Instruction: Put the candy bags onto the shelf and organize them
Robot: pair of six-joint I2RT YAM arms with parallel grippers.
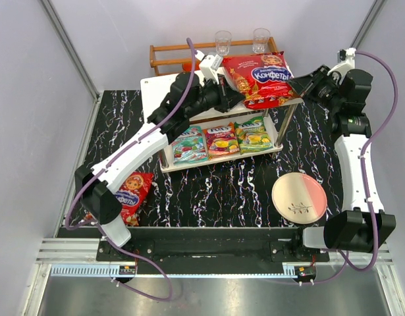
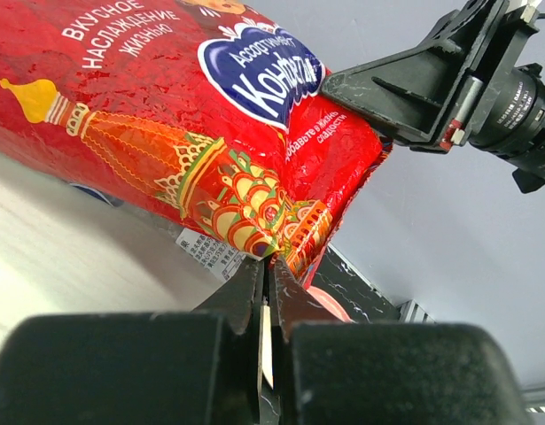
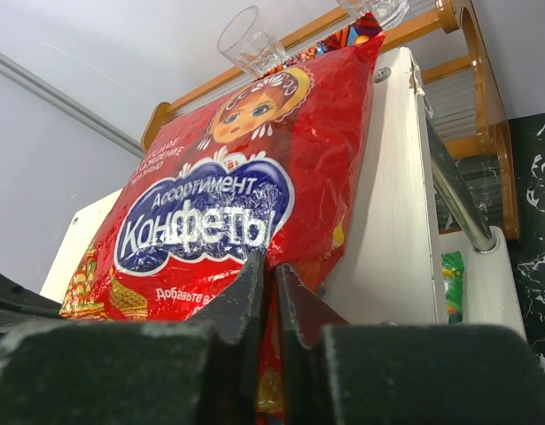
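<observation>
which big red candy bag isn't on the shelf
The red bag lying on the black table near the left arm's base; the other red bag sits on the shelf top.

The large red candy bag (image 1: 263, 79) is made of glossy, crinkled plastic film; the three small candy bags (image 1: 222, 140) are finished likewise. The shelf (image 3: 387, 221) is built of smooth matt white board, with polished metal posts (image 3: 458, 190). The rack (image 1: 176, 47) is of varnished wood. The desk (image 1: 222, 191) is given a smooth, black marble-look surface. The left gripper (image 2: 265, 266) and right gripper (image 3: 270, 261) are moulded in matt black plastic.
</observation>
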